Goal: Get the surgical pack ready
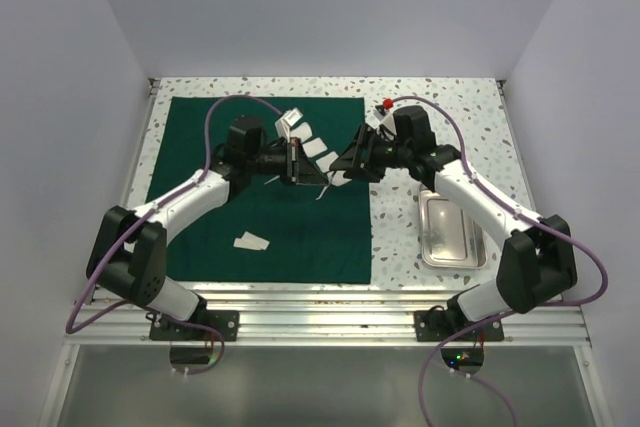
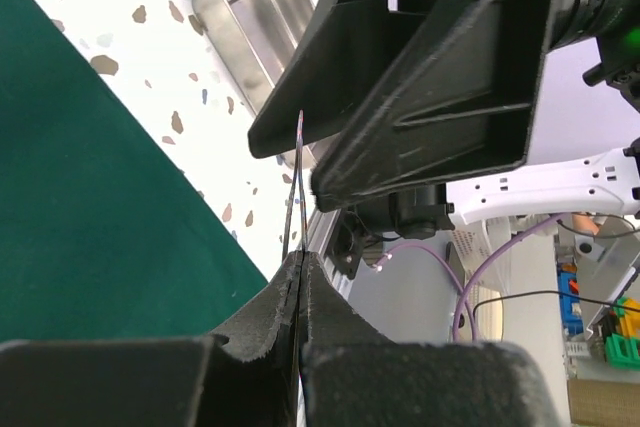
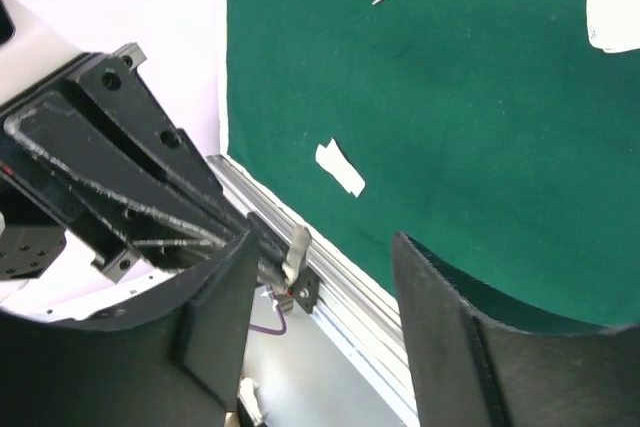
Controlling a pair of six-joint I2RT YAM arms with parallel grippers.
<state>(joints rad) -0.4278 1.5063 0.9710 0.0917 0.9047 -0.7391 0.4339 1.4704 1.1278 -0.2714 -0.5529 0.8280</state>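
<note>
Arms angled inward over green cloth (image 1: 310, 237), left fingers (image 2: 262, 322) clamped on thin steel instrument (image 2: 297, 172); right fingers (image 3: 215, 307) apart around its tip

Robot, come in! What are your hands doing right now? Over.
Left gripper shut on a thin steel instrument. Right gripper open around its tip, not gripping. Green cloth flat, steel tray empty. Nothing else in the way.

Light is bright, even, diffuse from overhead; only faint soft shadows on the green cloth (image 1: 260, 222). Steel tray (image 1: 452, 232) has mild glare. Left wrist view: desk (image 2: 120, 7) blown out toward its right edge (speckle still readable), instrument (image 2: 298, 147) crisp. Right wrist view: near fingers (image 3: 470, 347) slightly soft, gauze (image 3: 612, 2) clipped white.
</note>
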